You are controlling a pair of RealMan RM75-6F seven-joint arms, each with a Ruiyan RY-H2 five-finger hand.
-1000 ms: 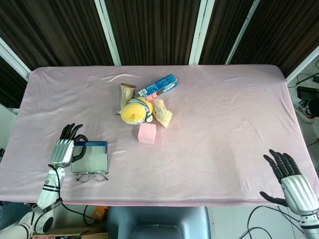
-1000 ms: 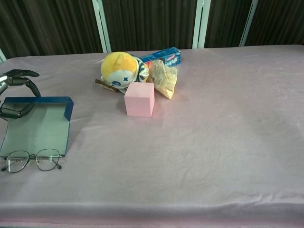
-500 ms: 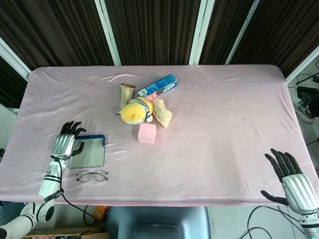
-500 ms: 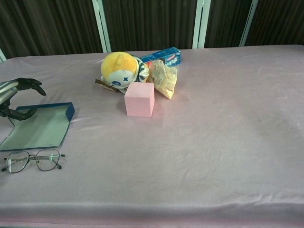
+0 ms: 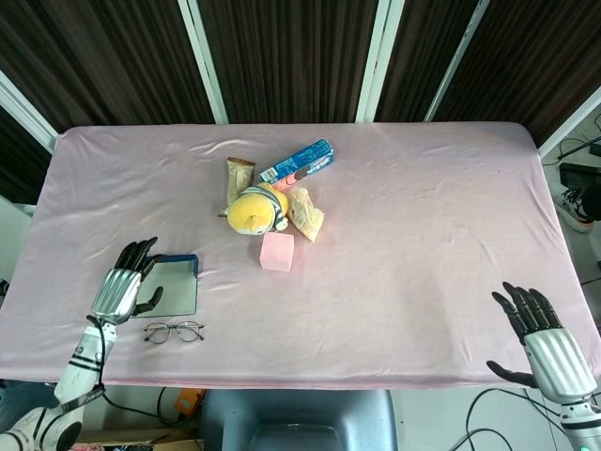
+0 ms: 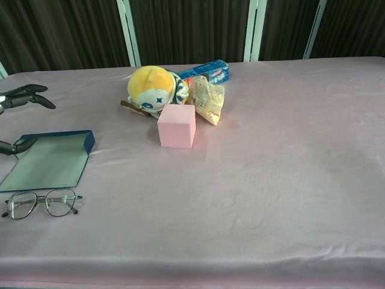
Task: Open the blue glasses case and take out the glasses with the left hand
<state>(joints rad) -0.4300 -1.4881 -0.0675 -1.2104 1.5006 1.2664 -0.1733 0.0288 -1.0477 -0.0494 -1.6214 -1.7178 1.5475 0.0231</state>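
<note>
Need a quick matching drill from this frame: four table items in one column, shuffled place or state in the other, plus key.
1. glasses
2. case
3. cube
4. left hand

A. open, holding nothing
B. in front of the plush toy
C. lying open and flat
D. on the cloth, nearer the table's front edge than the case

Pairs: 1-D, 2-C, 3-B, 4-A

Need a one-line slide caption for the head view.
Glasses lie on the pink table beside the blue glasses case; left hand open at the case, right hand open at the near edge.
</note>
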